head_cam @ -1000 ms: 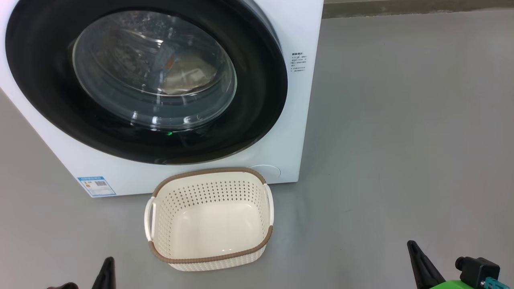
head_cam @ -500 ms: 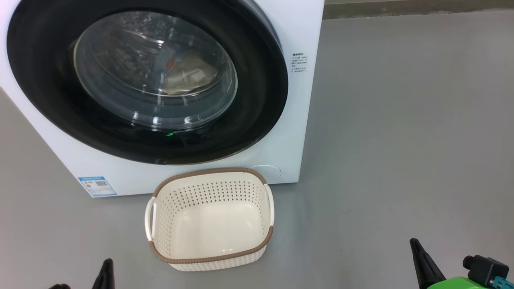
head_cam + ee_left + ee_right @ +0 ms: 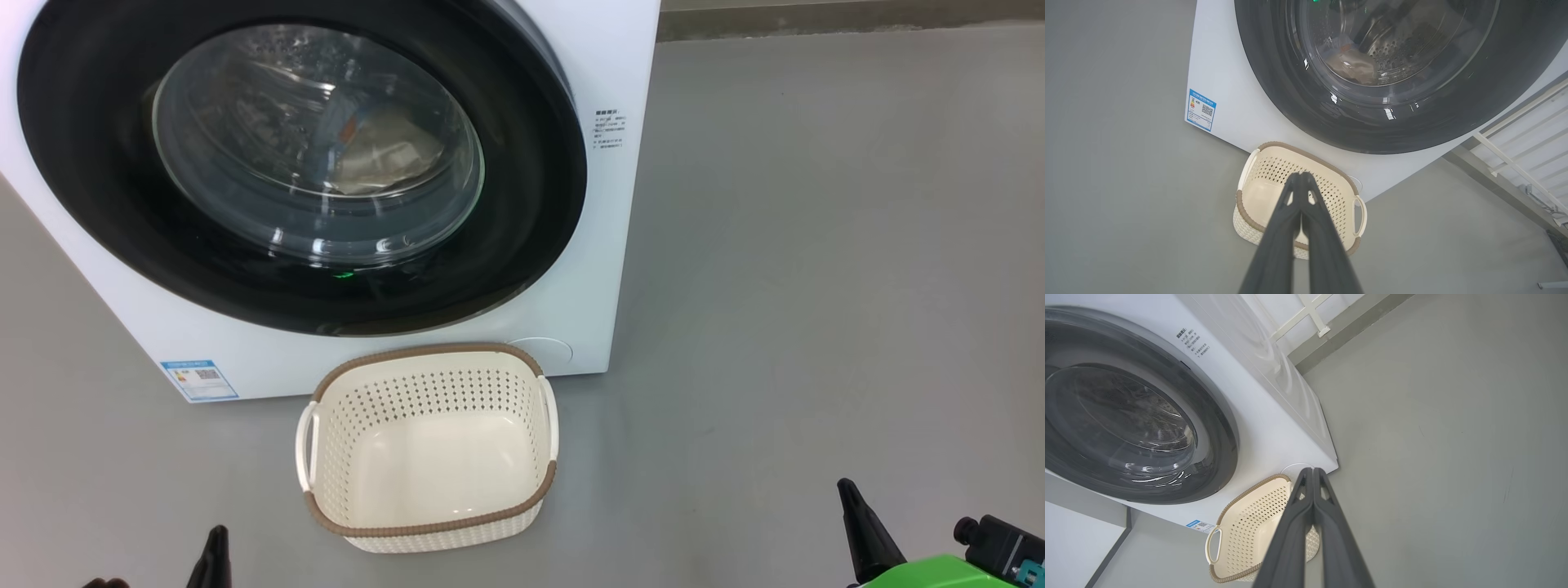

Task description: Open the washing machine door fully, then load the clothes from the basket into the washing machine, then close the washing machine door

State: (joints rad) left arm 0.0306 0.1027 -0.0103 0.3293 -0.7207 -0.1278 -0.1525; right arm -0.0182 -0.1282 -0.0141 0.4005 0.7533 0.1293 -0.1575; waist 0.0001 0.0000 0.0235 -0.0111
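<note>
The washing machine door [image 3: 522,163] stays shut, the basket [image 3: 424,392] empty at lower centre. The left gripper [image 3: 1301,176] and right gripper [image 3: 1312,471] keep their jaws pressed together. The right one has edged rightward.

Blue label [image 3: 199,380] and small print [image 3: 608,129] on the washing machine [image 3: 600,269]: illegible.

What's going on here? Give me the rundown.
Laundry loading looks finished. The washing machine door is closed, the clothes lie inside behind its glass, and the basket sits empty on the floor in front of the washing machine. The left gripper and right gripper are both shut, holding nothing.
</note>
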